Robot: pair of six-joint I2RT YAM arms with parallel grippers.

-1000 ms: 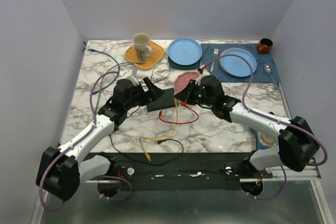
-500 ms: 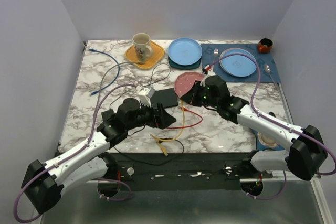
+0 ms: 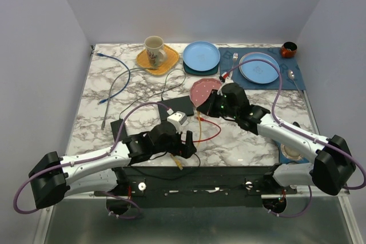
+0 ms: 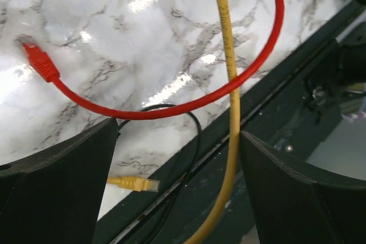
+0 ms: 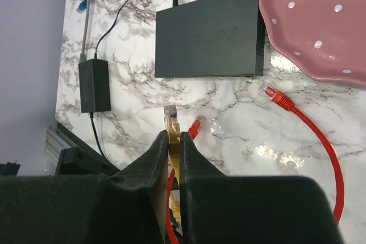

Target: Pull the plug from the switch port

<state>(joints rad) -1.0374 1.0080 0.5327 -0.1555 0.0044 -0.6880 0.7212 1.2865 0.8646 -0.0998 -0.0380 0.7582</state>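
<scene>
The switch is a flat matte-black rectangular box, lying flat on the table near its middle, a touch toward the near edge. The plug, clear-tipped on yellow, is out of the switch and a little apart from it. It points at one long side, nipped between the right fingers.

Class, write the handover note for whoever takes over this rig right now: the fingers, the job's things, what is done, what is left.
Left gripper: fingers open, holding nothing.
Right gripper: fingers shut on the yellow cable just behind its plug.
Switch: lies flat beside the pink dotted plate; the plug is clear of it.
Done: the plug is out of the port.
Left: probably only to set the cable down and let go.
</scene>
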